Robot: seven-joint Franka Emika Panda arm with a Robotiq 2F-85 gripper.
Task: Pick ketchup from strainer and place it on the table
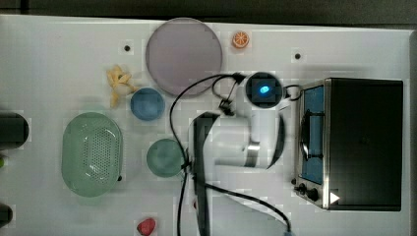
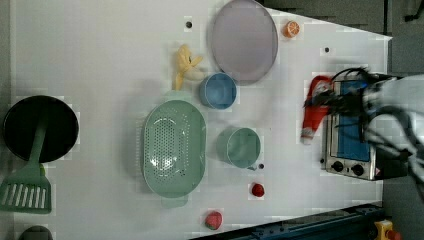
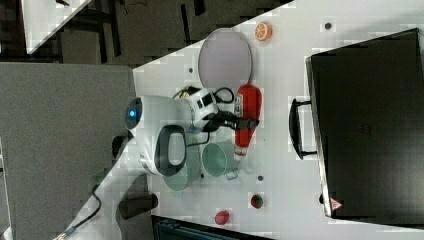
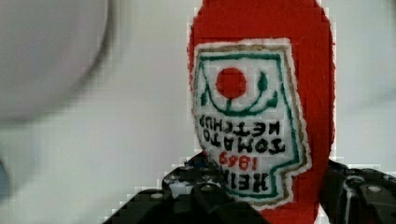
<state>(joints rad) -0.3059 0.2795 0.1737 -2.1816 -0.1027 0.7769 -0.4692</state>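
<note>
The tool (image 4: 261, 196) is clamped on the ketchup (image 4: 261, 93), one dark finger (image 4: 187, 191) on each side of the red body by the lower edge of the label. In the right view the ketchup (image 3: 247, 115) lies across the tool (image 3: 240, 121), base toward 12 o'clock and white cap toward 6 o'clock, with the fingers reaching in from 9 o'clock to pinch it around the middle. In the left view the ketchup (image 2: 315, 107) sits at 9 o'clock from the oven (image 2: 352, 135), just beside its front, and well off at 3 o'clock from the strainer (image 2: 174, 147), which holds nothing. The green cup (image 2: 240, 146) stands between strainer and ketchup, and the blue cup (image 2: 218, 90) lies at about 1 o'clock from the strainer. Whether the ketchup touches the counter (image 2: 100, 50) I cannot tell. In the top view the arm (image 1: 246, 132) covers that spot, with the strainer (image 1: 91, 153) at 9 o'clock from it.
</note>
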